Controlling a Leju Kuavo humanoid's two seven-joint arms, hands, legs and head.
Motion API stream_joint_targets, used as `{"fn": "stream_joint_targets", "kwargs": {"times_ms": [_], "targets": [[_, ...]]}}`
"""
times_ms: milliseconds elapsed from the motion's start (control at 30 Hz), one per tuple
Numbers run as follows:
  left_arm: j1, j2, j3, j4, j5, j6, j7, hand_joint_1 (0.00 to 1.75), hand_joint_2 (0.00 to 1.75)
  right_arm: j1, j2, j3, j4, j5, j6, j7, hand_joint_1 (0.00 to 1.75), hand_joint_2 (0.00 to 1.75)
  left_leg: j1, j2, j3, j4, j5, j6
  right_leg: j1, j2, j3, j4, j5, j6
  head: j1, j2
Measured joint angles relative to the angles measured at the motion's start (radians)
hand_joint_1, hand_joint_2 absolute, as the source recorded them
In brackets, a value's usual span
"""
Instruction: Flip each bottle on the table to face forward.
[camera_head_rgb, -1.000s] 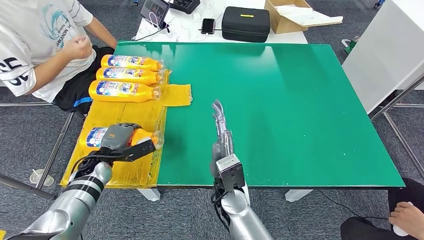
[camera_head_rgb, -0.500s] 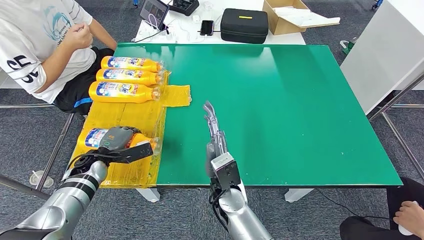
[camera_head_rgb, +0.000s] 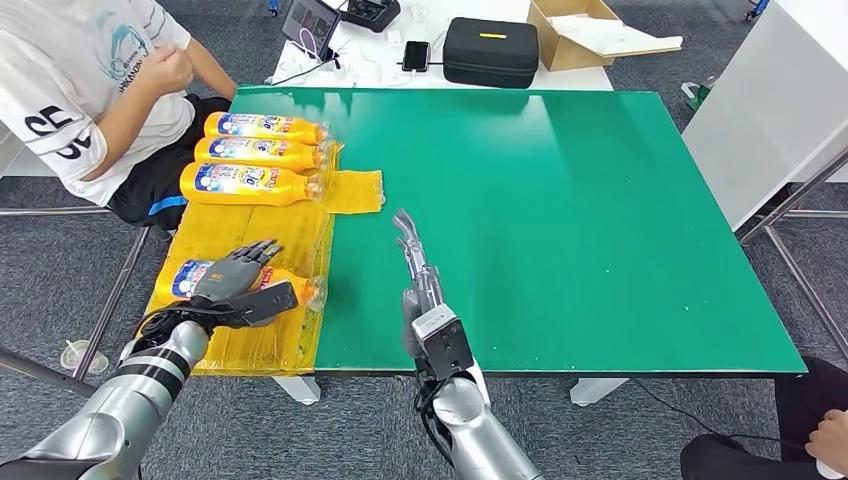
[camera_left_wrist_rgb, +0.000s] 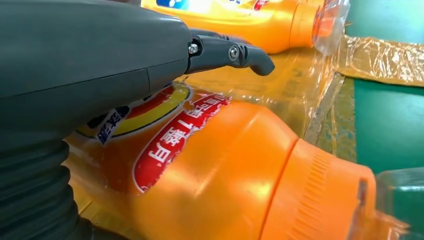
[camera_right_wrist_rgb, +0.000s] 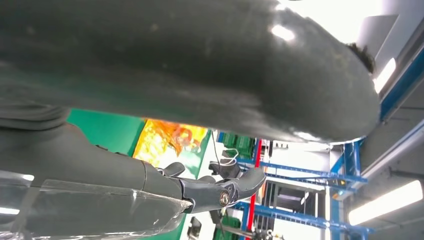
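Head view: left hand (camera_head_rgb: 235, 280), fingers spread and loosened, rests over the nearest bottle (camera_head_rgb: 190, 275), lying crosswise beneath it; right hand (camera_head_rgb: 412, 255) extended, empty, farther off.

Both silver arms are reaching in from the near edge of the table.
The left hand (camera_head_rgb: 238, 281) is hovering with fingers spread by the near left corner; the right hand (camera_head_rgb: 414, 262) is stretching flat, fingers straight and holding nothing.

Count: four orange bottles (camera_head_rgb: 262, 155) on the yellow plastic sheet (camera_head_rgb: 352, 190); one black case (camera_head_rgb: 490, 50), one cardboard box (camera_head_rgb: 585, 30), one phone (camera_head_rgb: 415, 54).
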Motion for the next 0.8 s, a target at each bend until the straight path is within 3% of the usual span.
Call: {"fn": "stream_joint_targets", "kwargs": {"times_ms": [200,433,567,667,767,800], "targets": [[-0.002,0.002,-0.001,0.000,0.053,-0.087,-0.030,0.00,0.00,-0.009,0.003,0.000,0.019,0.000,0.011,0.006,0.00,0.00,0.000,-0.001,0.003,0.000,0.000,0.000,0.000,0.000,0.003,0.000,0.000,0.000,0.000,0.000],[0.008,0.017,0.006,-0.037,0.265,-0.305,-0.079,0.00,0.00,-0.018,0.005,0.000,0.045,0.000,0.021,0.009,0.00,0.00,0.000,-0.002,0.007,0.000,0.000,-0.001,0.000,0.000,0.008,0.000,-0.001,-0.001,0.000,0.000],[0.081,0.013,0.001,-0.137,0.522,-0.286,-0.086,0.00,1.75,-0.020,0.008,0.000,0.059,0.004,0.019,0.009,0.00,0.00,0.000,-0.001,0.007,0.000,0.000,-0.001,0.000,0.000,0.007,0.000,-0.001,-0.001,0.000,0.000],[0.153,-0.009,0.007,-0.241,0.757,-0.146,-0.084,0.00,1.75,-0.018,0.010,0.000,0.062,0.016,0.001,0.016,0.00,0.00,-0.001,0.000,0.004,0.000,0.000,-0.001,-0.001,0.000,0.003,0.000,0.000,0.000,0.000,0.000],[0.213,-0.058,0.054,-0.384,0.914,0.145,-0.083,0.00,1.75,-0.010,0.011,-0.001,0.063,0.036,-0.022,0.036,0.00,0.00,0.000,0.000,0.001,0.000,0.001,0.000,0.000,0.000,0.000,0.000,0.000,0.000,0.000,0.000],[0.220,-0.067,0.064,-0.408,0.927,0.197,-0.083,0.00,1.75,-0.008,0.011,-0.001,0.063,0.039,-0.025,0.039,0.00,0.00,0.000,0.000,0.001,0.000,0.001,0.000,0.000,0.000,0.000,0.000,0.000,0.000,0.000,0.000]]}}
